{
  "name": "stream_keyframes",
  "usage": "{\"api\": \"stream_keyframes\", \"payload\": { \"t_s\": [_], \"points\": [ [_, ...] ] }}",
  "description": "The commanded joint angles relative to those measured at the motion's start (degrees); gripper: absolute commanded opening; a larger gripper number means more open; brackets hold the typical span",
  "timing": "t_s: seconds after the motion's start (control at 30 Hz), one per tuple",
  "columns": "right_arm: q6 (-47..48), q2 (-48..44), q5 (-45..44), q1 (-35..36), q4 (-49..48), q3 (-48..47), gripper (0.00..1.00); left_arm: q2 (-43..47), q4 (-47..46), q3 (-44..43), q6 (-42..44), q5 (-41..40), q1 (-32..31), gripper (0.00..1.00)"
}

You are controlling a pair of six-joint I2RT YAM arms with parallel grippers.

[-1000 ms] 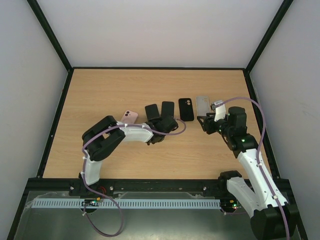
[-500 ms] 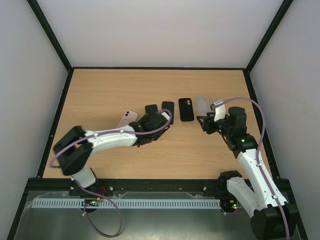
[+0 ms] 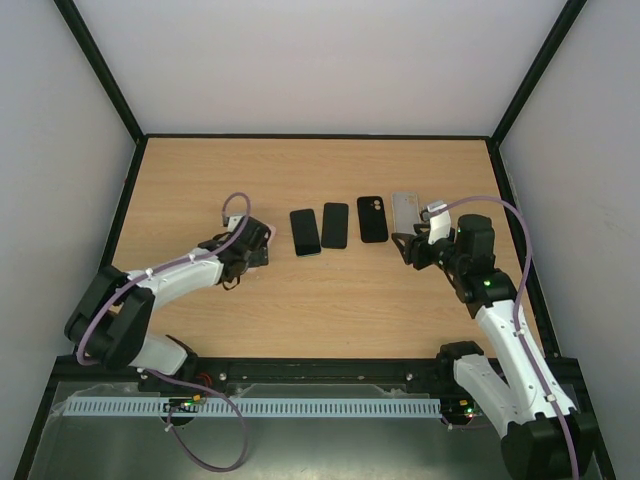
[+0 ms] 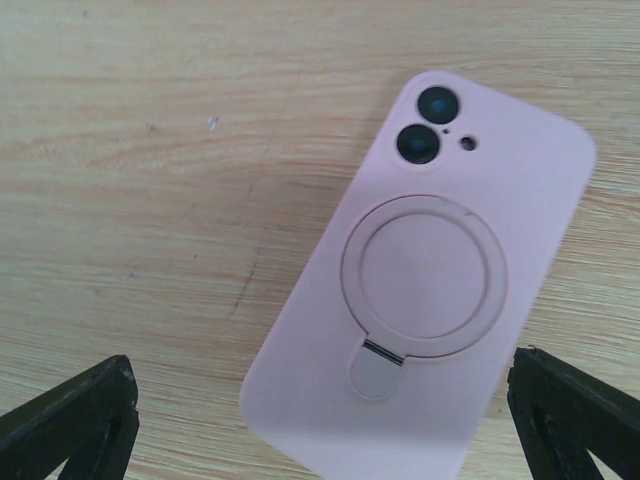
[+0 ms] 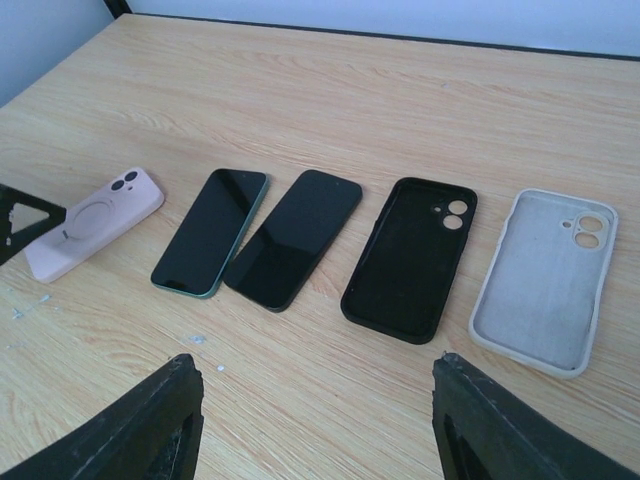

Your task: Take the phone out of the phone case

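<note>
A pink phone case point(image 4: 430, 290) with a ring stand lies back up on the wooden table. Dark camera lenses show through its cut-outs; its screen side is hidden. My left gripper point(image 4: 320, 405) hovers just above its lower end, wide open, with one finger point(image 4: 75, 420) on each side and nothing held. From the top, the left gripper point(image 3: 250, 243) covers the case. The right wrist view has the pink case point(image 5: 95, 222) at far left. My right gripper point(image 5: 315, 400) stands open over bare table, near the row of phones and cases.
Right of the pink case lie a teal-edged phone point(image 5: 210, 230) and a black phone point(image 5: 293, 238), both screen up. Then come an empty black case point(image 5: 410, 258) and an empty grey case point(image 5: 545, 280). A black frame point(image 3: 130, 200) edges the table.
My left arm swung left from the two phones to above the pink case and its jaws opened wide. The right gripper stayed in place and opened a little.
</note>
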State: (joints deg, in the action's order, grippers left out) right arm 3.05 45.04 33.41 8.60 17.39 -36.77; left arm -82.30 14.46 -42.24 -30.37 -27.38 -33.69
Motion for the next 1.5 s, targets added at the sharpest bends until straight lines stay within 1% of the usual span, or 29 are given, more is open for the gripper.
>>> {"api": "stream_keyframes", "payload": {
  "t_s": [0.0, 0.1, 0.2, 0.27, 0.33, 0.43, 0.6, 0.73, 0.83, 0.9, 0.97, 1.03, 1.07, 1.17, 1.27, 1.37, 1.47],
  "points": [
    [1.12, -1.11, 0.84, 0.01, -0.34, 0.56, 0.63, 1.61, -5.32, 1.9, -4.95, 6.68, 4.72, 1.0],
    [1.18, -0.89, 1.49, 0.0, -0.34, 0.78, 0.63, -0.39, -6.9, 1.81, -1.02, 9.02, 6.68, 1.0],
    [1.27, -0.65, 1.47, 0.0, -0.34, 0.85, 0.64, -4.02, -6.95, 0.8, 3.52, 6.46, 7.49, 0.99],
    [1.33, -0.69, 1.48, -0.01, -0.34, 0.92, 0.63, -6.69, -7.87, -0.41, 5.8, 10.36, 9.23, 0.99],
    [1.62, -0.97, 1.5, 0.01, -0.38, 1.07, 0.63, -8.39, -8.02, -1.69, 6.54, 13.04, 9.98, 0.99],
    [1.69, -1.29, 1.53, 0.01, -0.43, 1.22, 0.63, -11.32, -7.27, -4.57, 8.6, 19.48, 10.75, 0.99],
    [1.87, -1.52, 1.21, -0.05, -0.25, 1.0, 0.63, -16.25, -2.71, -8.14, 11.69, 23.28, 10.75, 0.99],
    [1.87, -1.71, 1.32, -0.08, -0.25, 1.09, 0.63, -15.75, -1.84, -6.9, 12.18, 27.53, 9.75, 0.99],
    [1.92, -1.54, 1.55, -0.12, -0.2, 1.09, 0.63, -15.67, 1.12, -7.3, 12.01, 26.72, 6.73, 0.99],
    [1.95, -1.36, 1.57, -0.12, -0.24, 1.1, 0.64, -16.33, 4.08, -8.92, 11.6, 25.75, 3.39, 0.99],
    [1.98, -1.27, 1.63, -0.08, -0.25, 1.09, 0.64, -17.89, 7.98, -11.53, 10.24, 22.59, 0.39, 0.98],
    [2.02, -1.18, 1.78, -0.08, -0.3, 1.17, 0.64, -20.76, 12.1, -14.68, 7.67, 17.35, -1.07, 0.97],
    [2.06, -1.1, 1.72, -0.08, -0.32, 1.18, 0.64, -21.98, 14.34, -16.57, 6.41, 15.99, -0.99, 0.97],
    [2.05, -1.22, 1.51, -0.08, -0.25, 1.18, 0.64, -25.16, 16.94, -20.08, 4.23, 13.74, -0.52, 0.96],
    [1.96, -1.63, 1.2, -0.08, -0.25, 1.18, 0.64, -27.96, 18.4, -22.8, 3.59, 14.64, 0.4, 0.94],
    [1.89, -2.03, 1.14, -0.08, -0.16, 1.18, 0.64, -30.25, 19.63, -24.94, 4.0, 17.79, 1.62, 0.87],
    [1.88, -2.23, 1.18, -0.08, -0.08, 1.1, 0.64, -31.64, 22.44, -26.82, 5.42, 18.58, 1.42, 0.81]
  ]
}}
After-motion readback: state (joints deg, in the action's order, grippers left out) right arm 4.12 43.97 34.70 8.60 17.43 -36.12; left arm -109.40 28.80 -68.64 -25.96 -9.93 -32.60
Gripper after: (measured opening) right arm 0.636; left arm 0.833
